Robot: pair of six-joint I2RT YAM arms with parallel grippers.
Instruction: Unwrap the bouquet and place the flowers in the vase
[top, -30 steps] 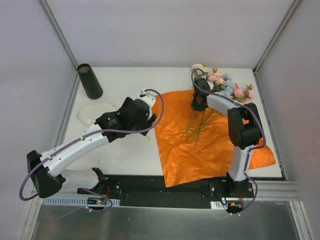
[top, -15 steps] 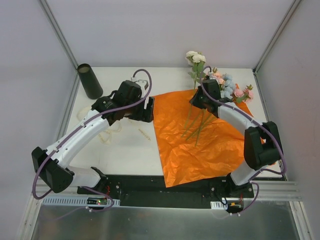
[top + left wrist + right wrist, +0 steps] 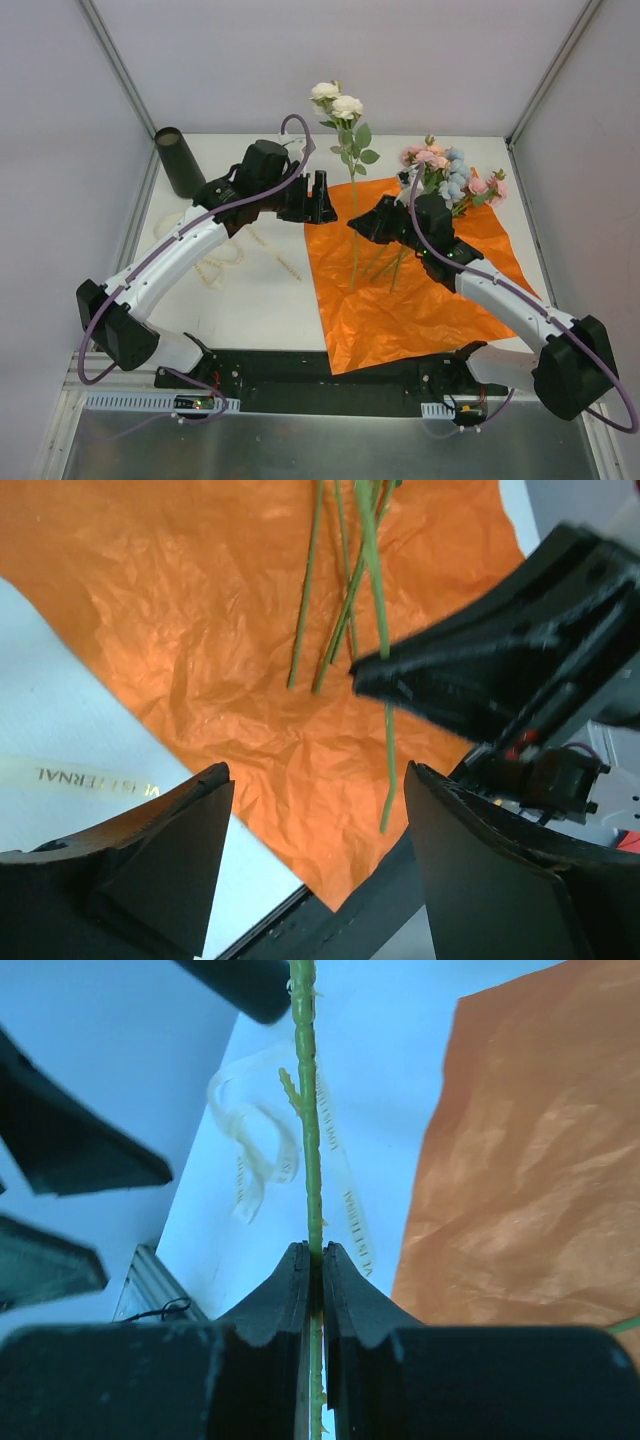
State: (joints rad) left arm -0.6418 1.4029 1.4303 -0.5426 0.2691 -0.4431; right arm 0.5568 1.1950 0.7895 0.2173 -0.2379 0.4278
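**Handing one stem across to the vase-side arm**

- The vase stands upright at the far left corner of the worktop, well apart from both arms. No flower is in it yet.
- The cream ribbon lies loose on the left half, between the vase and the paper.
- The left gripper has its jaws apart with nothing between them. It sits just left of the raised stem and is not touching it. Its wrist view looks between the open fingers at the right arm's jaws and the stem's free lower end.
- The cream-white flower is held upright over the left edge of the orange paper.
- The right gripper is clamped tight on its thin green stem, part-way up.
- The paper is spread flat on the right half and reaches the near edge.
- The remaining flowers lie on the paper with their blooms toward the far right corner and their stems pointing nearer.

My read is that the bouquet is unwrapped and this is a hand-over, since the vase is on the left arm's side.

Plan for the step:
1. Centre the stem between the left jaws before closing.
2. Grip a bare stretch clear of the leaves and close to the right's pinch, because a stem this thin will probably bend if taken far from it.
3. Leave a good length free below the grip to enter the vase.
4. Have the right let go only once the left grip is firm.
5. Keep the stem vertical. The vase mouth is narrow, and I expect a tall, slim vase to tip if nudged.
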